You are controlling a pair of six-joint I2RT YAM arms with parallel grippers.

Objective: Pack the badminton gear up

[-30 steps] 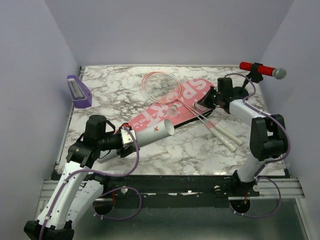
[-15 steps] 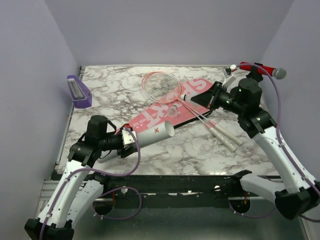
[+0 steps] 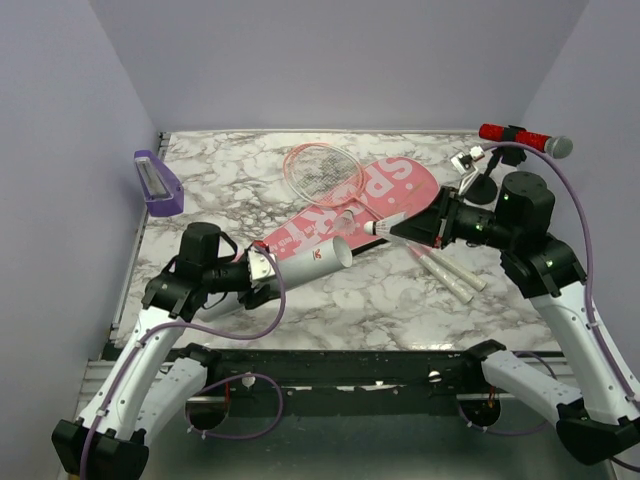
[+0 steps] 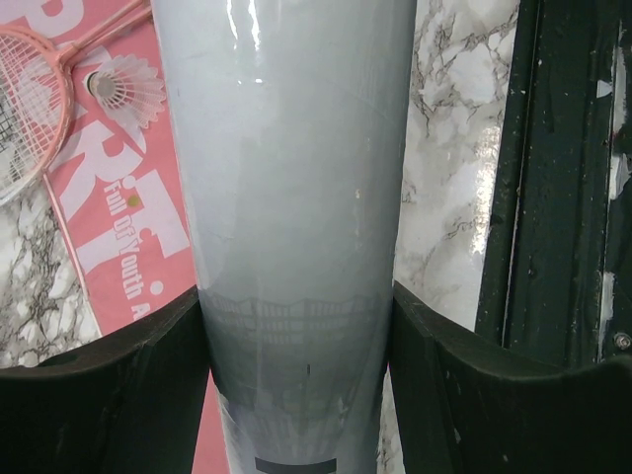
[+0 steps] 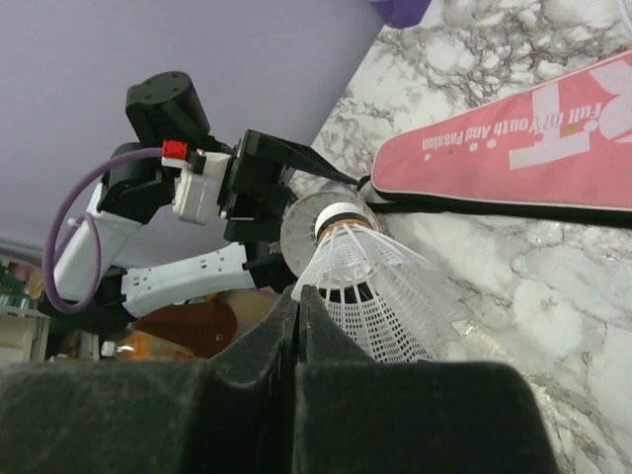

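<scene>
Pink bag lies flat mid-table. Left gripper is clamped round the white tube, mouth tilted rightward. Right gripper pinches the shuttlecock by its skirt, cork facing that mouth, near it. Line up both axes, then feed straight.
</scene>
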